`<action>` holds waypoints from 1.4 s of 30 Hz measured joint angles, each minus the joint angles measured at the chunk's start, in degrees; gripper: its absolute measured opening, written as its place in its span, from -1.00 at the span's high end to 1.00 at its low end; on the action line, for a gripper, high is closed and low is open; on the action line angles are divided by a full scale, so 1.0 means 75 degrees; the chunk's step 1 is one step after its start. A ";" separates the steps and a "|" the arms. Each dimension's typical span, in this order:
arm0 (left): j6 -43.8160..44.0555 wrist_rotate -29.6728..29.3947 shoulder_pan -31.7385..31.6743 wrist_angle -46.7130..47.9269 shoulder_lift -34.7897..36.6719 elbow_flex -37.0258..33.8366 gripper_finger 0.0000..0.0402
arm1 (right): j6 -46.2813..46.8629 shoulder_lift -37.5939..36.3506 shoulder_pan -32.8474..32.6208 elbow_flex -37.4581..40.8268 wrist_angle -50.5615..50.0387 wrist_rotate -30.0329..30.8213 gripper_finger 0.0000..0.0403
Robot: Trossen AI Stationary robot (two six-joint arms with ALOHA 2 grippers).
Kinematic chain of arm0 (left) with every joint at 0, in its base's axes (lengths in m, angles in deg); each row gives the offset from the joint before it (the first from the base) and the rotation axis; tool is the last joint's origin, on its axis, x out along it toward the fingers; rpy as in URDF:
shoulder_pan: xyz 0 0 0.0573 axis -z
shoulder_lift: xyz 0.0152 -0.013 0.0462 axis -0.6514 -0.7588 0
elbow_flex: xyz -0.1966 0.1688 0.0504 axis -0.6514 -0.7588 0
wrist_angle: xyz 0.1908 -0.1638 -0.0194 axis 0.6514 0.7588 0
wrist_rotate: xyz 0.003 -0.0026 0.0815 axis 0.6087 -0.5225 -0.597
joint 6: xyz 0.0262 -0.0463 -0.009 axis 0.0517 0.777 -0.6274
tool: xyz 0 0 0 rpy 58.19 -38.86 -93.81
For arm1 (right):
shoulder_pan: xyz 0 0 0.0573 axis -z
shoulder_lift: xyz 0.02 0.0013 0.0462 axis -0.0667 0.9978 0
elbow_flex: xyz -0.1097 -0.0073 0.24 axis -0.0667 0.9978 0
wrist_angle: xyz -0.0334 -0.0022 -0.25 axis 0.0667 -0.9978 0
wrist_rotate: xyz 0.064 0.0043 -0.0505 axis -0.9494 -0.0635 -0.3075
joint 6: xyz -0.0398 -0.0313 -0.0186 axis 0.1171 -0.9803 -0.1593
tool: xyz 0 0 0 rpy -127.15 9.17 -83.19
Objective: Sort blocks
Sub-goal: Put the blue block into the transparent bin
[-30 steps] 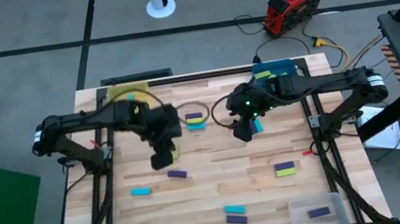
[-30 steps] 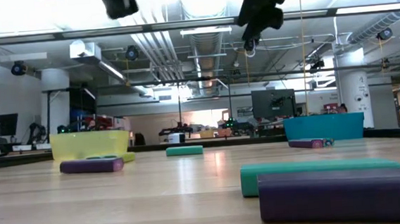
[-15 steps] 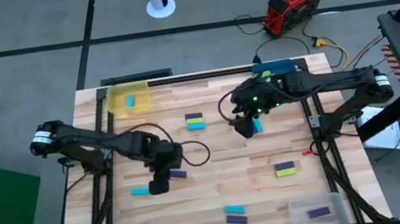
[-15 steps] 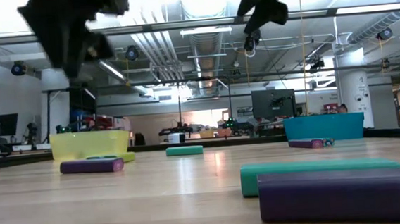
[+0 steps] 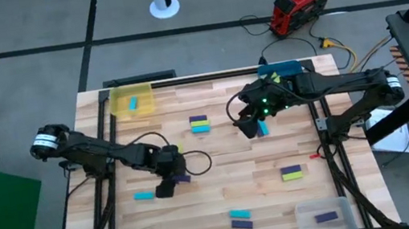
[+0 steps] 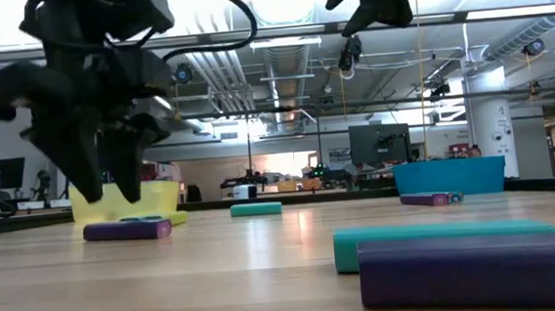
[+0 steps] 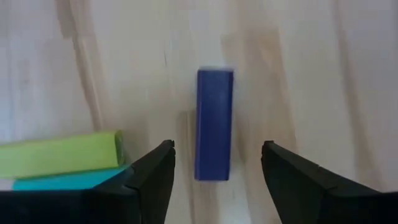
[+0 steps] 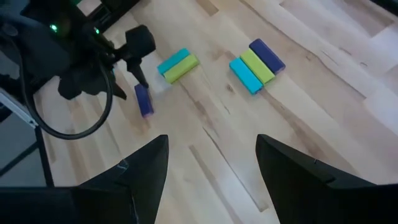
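Left gripper (image 7: 214, 163): fingers spread wide, nothing held, poised directly above a purple block (image 7: 214, 124) that lies flat on the wooden table (image 5: 262, 175). In the left wrist view the block sits between the two fingers, its long axis running forward from the gripper, clear of both pads. Just off one finger lies a yellow-green block (image 7: 59, 154) stacked against a cyan block (image 7: 68, 181), close beside the target.

Right gripper (image 8: 211, 168): fingers parted, empty, hanging high over the table's far half (apparently waiting). Ahead of it, a three-colour cluster (image 8: 257, 65) of cyan, yellow-green and purple bars lying side by side.

Blocks elsewhere, relative to the left gripper: a lone cyan block (image 5: 144, 195) just to its outer side; a cyan-and-purple pair (image 5: 240, 219) nearer the table's front edge; a yellow-green and purple pair (image 5: 291, 172) well across towards the right arm.

Bins: yellow tray (image 5: 131, 101) with one cyan bar inside, blue tray (image 5: 283, 68) behind the right arm, clear tray (image 5: 325, 214) at the front corner holding a purple bar.

Risks — judged from this pose: on descent, the nearer finger may clip the yellow-green and cyan pair, since they sit so close. If the fingers close off-centre, the purple block could twist or squirt out along its length — a slim bar gives little surface to hold.
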 joint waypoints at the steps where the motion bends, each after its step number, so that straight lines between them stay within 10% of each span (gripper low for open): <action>1: -0.0036 -0.0009 -0.0004 -0.0270 0.0000 -0.0131 -0.08 | 0.0052 0.0011 0.0000 0.0000 -0.0002 0.0000 -0.16; 18: -0.0186 0.0144 0.0000 -0.2061 -0.1021 -0.0758 -0.02 | 0.0238 0.0066 0.0003 0.0009 0.0052 0.0026 -0.16; 33: -0.0073 0.0186 -0.0003 -0.2060 -0.1118 -0.0570 0.64 | 0.0240 0.0066 -0.0011 0.0015 0.0033 -0.0008 -0.16; 42: -0.0911 -0.0769 -0.0143 -0.1353 -0.0715 0.0595 0.64 | 0.4186 -0.0036 -0.0572 0.0073 -0.0735 -0.0431 -0.16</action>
